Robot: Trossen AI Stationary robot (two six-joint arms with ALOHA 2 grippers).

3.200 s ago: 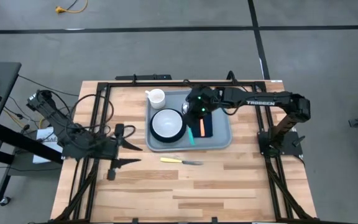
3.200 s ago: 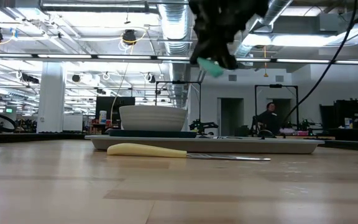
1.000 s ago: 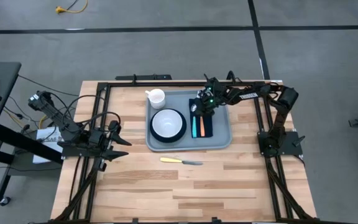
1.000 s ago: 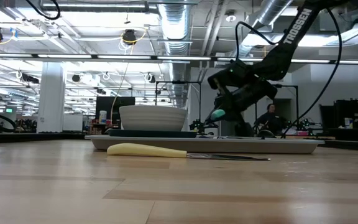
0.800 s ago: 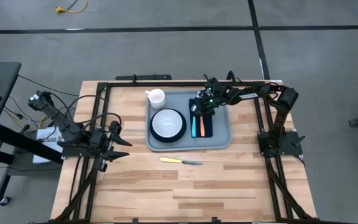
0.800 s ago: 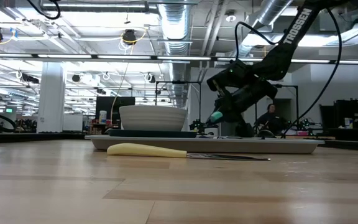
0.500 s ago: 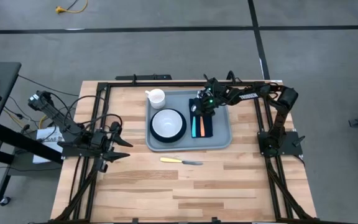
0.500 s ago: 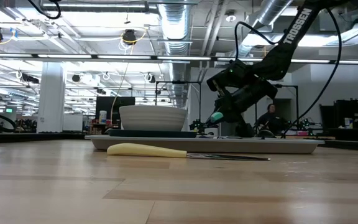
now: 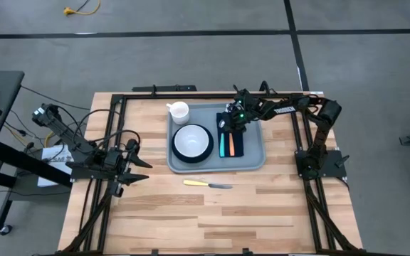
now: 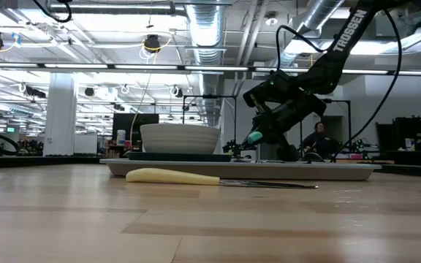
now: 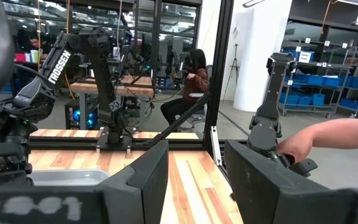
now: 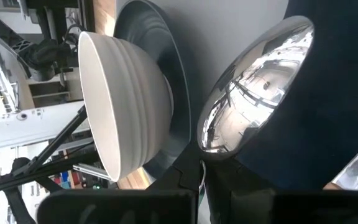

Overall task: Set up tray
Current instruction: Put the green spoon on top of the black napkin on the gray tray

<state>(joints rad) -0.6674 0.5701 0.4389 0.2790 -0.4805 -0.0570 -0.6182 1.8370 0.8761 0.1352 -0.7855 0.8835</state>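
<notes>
Flanking tray (image 9: 253, 158): mug (image 9: 179, 111), knife (image 9: 207, 184).

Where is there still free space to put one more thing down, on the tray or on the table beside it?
The tray is crowded: bowl on plate left, napkin with cutlery centre, right gripper above. Only its right strip is bare. On the table, the wide area in front of the knife is free, also the patch between tray and left gripper.

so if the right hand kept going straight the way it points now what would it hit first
Most likely the tray or the plate on it, with the shiny bowl of the spoon held in the shut right hand. Beyond it sits the white bowl. Depth is hard to judge.
</notes>
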